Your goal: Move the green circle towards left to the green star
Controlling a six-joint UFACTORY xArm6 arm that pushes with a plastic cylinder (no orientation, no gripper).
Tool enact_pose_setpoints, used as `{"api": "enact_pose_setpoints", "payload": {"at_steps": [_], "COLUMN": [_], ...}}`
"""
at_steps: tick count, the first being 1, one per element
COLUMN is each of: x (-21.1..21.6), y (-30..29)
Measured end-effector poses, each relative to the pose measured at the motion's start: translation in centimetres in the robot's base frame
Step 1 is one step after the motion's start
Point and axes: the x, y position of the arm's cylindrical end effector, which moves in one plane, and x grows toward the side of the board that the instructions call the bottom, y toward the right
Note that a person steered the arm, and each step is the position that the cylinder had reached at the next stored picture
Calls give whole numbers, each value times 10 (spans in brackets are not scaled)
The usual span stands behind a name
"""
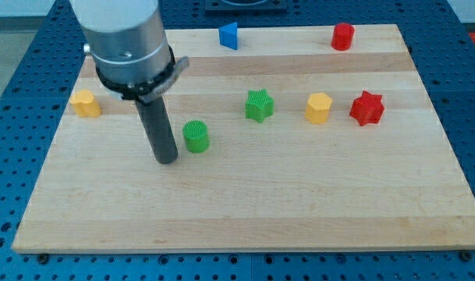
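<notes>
The green circle (196, 136) stands left of the board's middle. The green star (259, 105) is to its upper right, about a block's width of bare wood between them. My tip (168, 159) rests on the board just left of and slightly below the green circle, close to it; I cannot tell whether it touches. The rod rises up into the arm's grey end at the view's top left.
A yellow block (85, 103) sits at the board's left edge. A blue triangle (228, 35) and a red cylinder (342, 36) are at the top. A yellow hexagon (318, 108) and a red star (367, 108) lie right of the green star. The wooden board (299, 203) has edges all round.
</notes>
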Motion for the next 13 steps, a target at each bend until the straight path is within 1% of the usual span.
{"api": "enact_pose_setpoints", "payload": {"at_steps": [1,2,3,4,5,6,8,9,10,11,12,13], "x": [-5,-24,-41,-47,-12,-5,-43,-55,-53,-69,-144,-187], "y": [8,9,25,34,39,68,70,70,52,-9,-20,4]}}
